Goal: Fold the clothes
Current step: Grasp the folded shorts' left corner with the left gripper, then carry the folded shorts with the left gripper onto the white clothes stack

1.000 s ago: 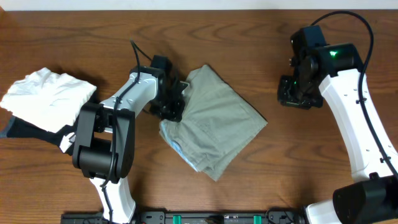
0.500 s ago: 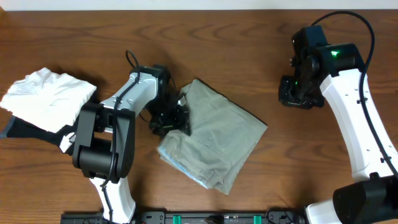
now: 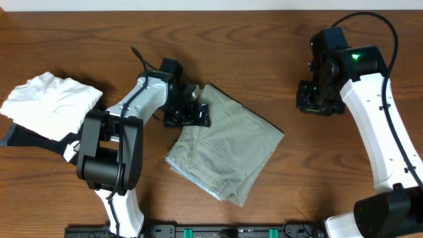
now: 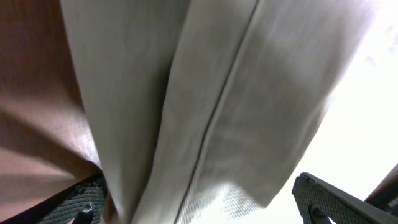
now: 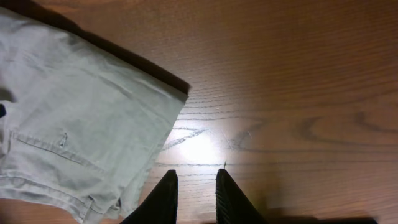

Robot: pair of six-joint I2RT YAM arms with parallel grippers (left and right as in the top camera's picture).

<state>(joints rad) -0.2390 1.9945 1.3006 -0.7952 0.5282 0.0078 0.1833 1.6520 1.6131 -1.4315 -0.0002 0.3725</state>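
Note:
Grey-green pants (image 3: 228, 149) lie folded in a rough square at the table's middle. My left gripper (image 3: 188, 114) sits at their upper left edge. In the left wrist view its jaws stand wide apart, one ribbed finger (image 4: 84, 202) at each lower corner, and the pants' cloth (image 4: 217, 93) with a seam fills the space between them around the left gripper (image 4: 202, 199). My right gripper (image 3: 316, 106) hovers over bare wood to the right of the pants. The right gripper (image 5: 193, 180) keeps a narrow gap with nothing in it, and the pants (image 5: 81, 124) lie to its left.
A pile of white clothes (image 3: 49, 106) rests at the far left on a dark garment (image 3: 20, 135). Bare wood (image 3: 317, 172) stretches between the pants and the right arm. A black rail (image 3: 231, 231) runs along the front edge.
The left gripper shifted along the pants' upper left edge and its jaws now stand apart. The pants turned and now lie flatter, the pale lining at the lower left less exposed. The right arm stayed still.

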